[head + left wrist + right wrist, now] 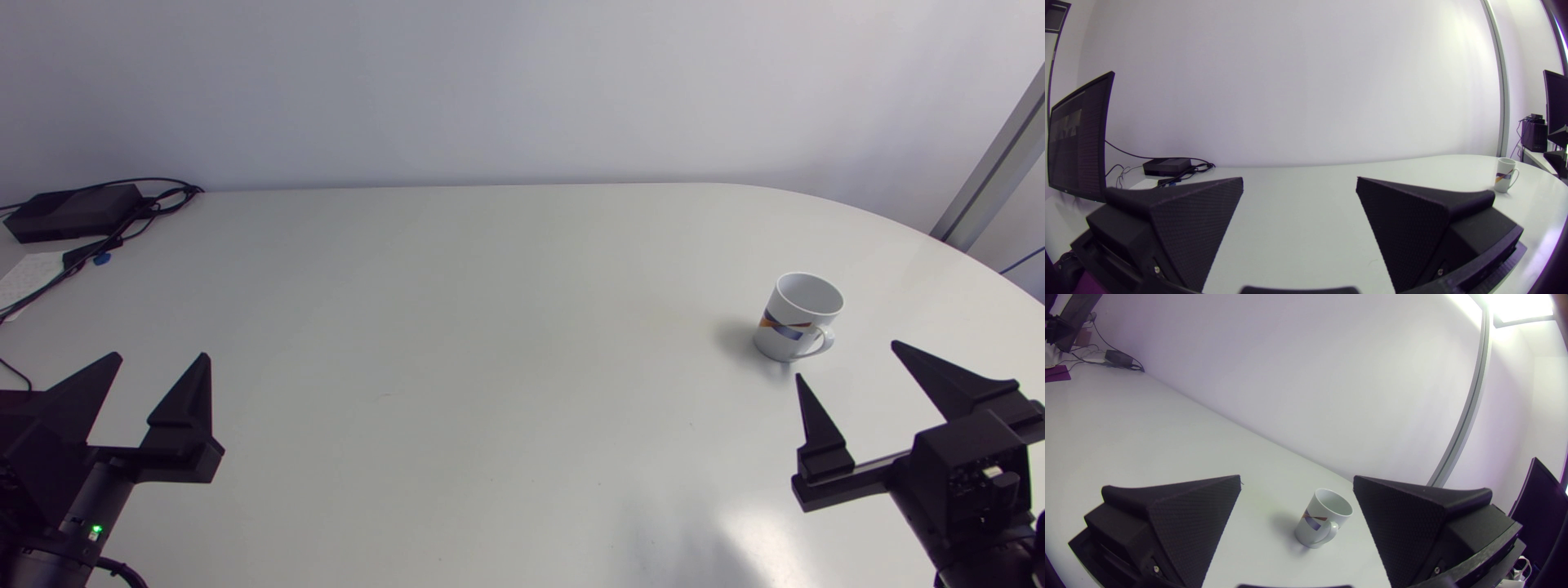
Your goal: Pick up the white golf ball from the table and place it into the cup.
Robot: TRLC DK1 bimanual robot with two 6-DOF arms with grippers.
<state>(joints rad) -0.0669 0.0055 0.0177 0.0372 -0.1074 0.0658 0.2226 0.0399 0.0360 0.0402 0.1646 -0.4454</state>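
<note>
Cup (798, 317): glossy white, handled, upright, just ahead of right claw (847, 361).
Right claw: matte black wedges, released.
Left claw (160, 356): released.

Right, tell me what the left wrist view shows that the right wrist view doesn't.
Only the left wrist view: the left claw, open over bare table, and the cup side-on, far off beside that claw. Only the right wrist view: the right claw, open, with the cup just ahead of it, and a look into its mouth, nothing visible in there. Both: the cup upright on the table, and the black box with cables at the far corner. Neither shows the golf ball.
</note>
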